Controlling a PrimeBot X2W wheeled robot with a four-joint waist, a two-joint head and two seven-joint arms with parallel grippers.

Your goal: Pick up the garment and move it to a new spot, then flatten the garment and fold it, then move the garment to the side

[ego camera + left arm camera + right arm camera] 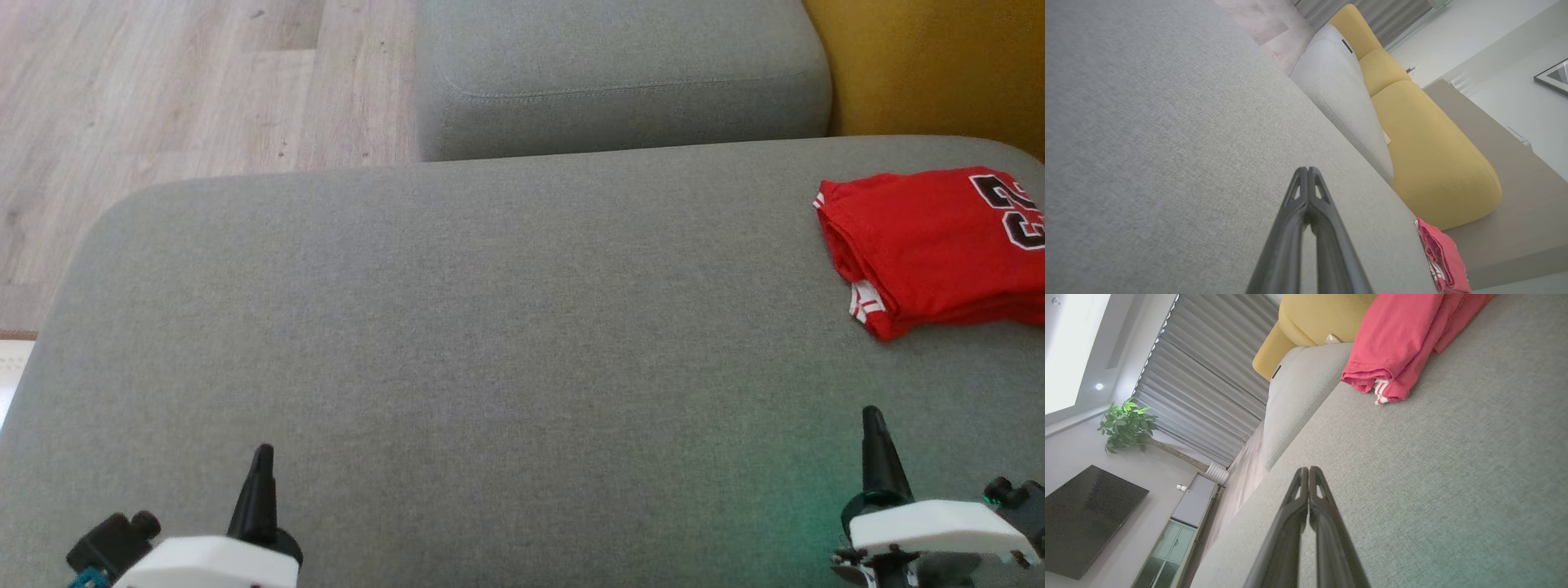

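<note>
A red jersey [931, 245] with black numerals lies folded in a compact stack at the far right of the grey sofa seat [490, 327]. The same garment appears as a red bundle [1439, 257] at the cushion's edge in the left wrist view and large at the top [1400, 339] of the right wrist view. My left gripper [261, 457] rests low at the near left, shut and empty, tips together [1307, 169]. My right gripper [872, 416] is shut and empty too, tips touching [1308, 469], a short way in front of the jersey.
A second grey cushion [620, 73] stands behind the seat, with a yellow cushion [931, 57] to its right. Wooden floor [180, 90] lies to the far left past the seat's rounded edge. A television [1081, 522], a plant [1126, 424] and blinds line the room.
</note>
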